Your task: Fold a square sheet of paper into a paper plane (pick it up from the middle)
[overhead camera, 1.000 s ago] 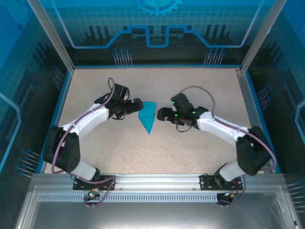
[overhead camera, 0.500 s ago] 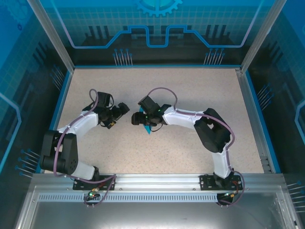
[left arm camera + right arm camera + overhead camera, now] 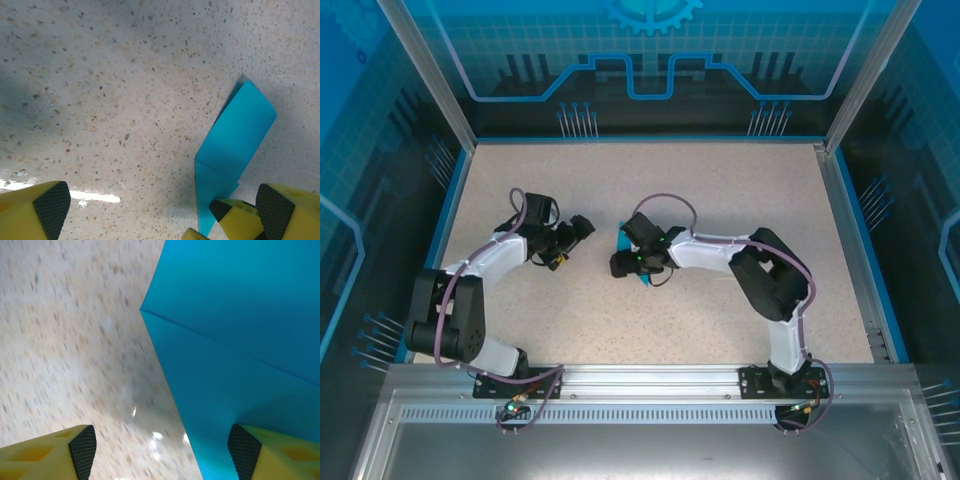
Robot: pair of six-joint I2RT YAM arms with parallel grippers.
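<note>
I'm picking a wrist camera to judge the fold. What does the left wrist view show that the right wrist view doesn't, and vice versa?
Left wrist view: most of the outline of the folded square sheet of paper, ahead of the open left gripper. Right wrist view: a close look at a crease across the sheet, the open right gripper straddling its edge, one finger over paper, the other over bare table. Both: turquoise paper on speckled table.

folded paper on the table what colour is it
The folded paper is plain turquoise-blue, clearest in the left wrist view.
</note>
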